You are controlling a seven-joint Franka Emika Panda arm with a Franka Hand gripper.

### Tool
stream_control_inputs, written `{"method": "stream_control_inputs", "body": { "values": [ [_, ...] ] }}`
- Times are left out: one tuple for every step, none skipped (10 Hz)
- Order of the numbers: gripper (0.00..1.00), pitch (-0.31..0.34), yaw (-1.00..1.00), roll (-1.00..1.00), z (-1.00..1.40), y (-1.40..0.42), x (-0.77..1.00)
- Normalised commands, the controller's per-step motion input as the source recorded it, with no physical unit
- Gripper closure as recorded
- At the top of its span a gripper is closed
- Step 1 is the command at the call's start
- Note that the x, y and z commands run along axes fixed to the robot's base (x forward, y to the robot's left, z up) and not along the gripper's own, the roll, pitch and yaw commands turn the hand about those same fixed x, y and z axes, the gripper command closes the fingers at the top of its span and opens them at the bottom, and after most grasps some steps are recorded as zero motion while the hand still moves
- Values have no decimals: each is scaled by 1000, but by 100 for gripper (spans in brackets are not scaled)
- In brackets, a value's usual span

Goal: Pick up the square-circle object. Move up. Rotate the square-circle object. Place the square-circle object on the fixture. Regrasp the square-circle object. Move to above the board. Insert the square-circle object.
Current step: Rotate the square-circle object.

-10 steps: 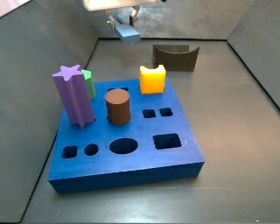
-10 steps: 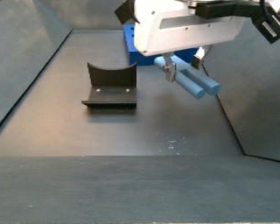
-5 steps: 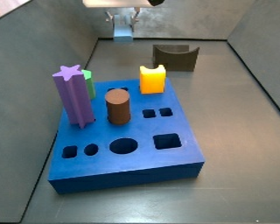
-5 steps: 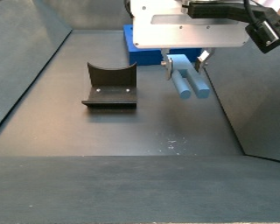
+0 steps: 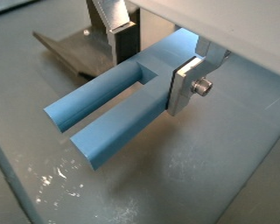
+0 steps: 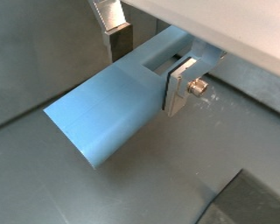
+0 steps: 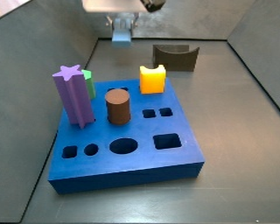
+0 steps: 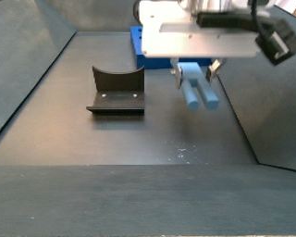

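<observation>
Wrist views: hand [image 5: 154, 68] clamped on the peg [image 5: 122, 102], silver fingers [image 5: 185, 85] pressing its sides near the middle; two parallel bars with a slot between them plain to see, free end jutting out over the dark floor.
Other wrist angle: hand [image 6: 146, 59] again, peg [image 6: 113, 109] showing one broad flat face.
Side views: hand [image 8: 195, 67] up in the air, peg [image 8: 198, 88] hanging clear of the floor [image 8: 126, 139], about level.
Fixture: [image 8: 115, 92] on the floor beside the peg, apart from it, nothing resting on it; also seen at [image 7: 175, 56].
Board: [image 7: 130, 157] well apart from the hand [image 7: 122, 24]; peg [image 7: 122, 36] held high beyond it.
On the board: purple post [image 7: 73, 93], brown cylinder [image 7: 118, 107], orange block [image 7: 152, 79].
</observation>
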Motion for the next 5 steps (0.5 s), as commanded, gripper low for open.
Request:
{"method": "stream_control_inputs", "body": {
  "values": [
    [100,-16,23,-13,-1000,0,28],
    [100,-18,20,-26,-992,1,43],
    [100,-17,19,-35,-846,4,46],
    [100,-19,21,-47,-656,3,43],
    [100,-25,23,-55,-520,3,40]
  ]
}}
